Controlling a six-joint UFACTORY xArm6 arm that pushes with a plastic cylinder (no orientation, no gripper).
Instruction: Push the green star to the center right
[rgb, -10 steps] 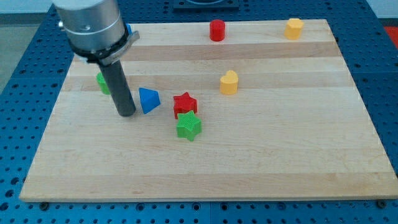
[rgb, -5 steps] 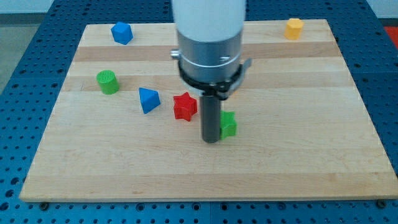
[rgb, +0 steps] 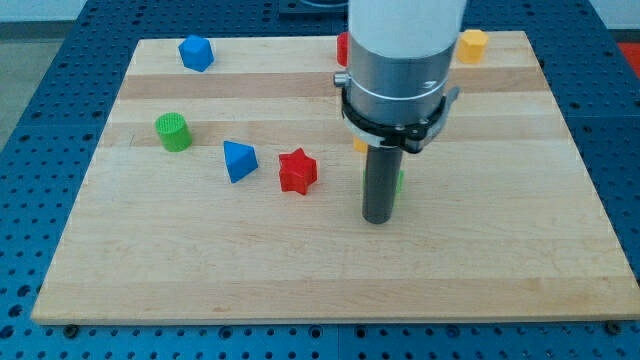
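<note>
Several small blocks surround my tip (rgb: 376, 220) on the pale wooden surface (rgb: 500, 250): a red star block (rgb: 297, 171) and blue wedge-shaped block (rgb: 238, 160) to the view's left, a green cylinder block (rgb: 173, 132) further left, a blue block (rgb: 195, 52) and a yellow block (rgb: 473, 44) at the view's top. Only a sliver of the green star block (rgb: 399, 182) shows, touching the rod's far side near the surface's middle; its pointing cannot be told. No jaws exist on this rod, so it grips nothing.

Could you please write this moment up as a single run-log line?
task: green star to center right | my tip: at green star's near side | star: mostly hidden behind rod, right of red star | status: not yet center right
</note>
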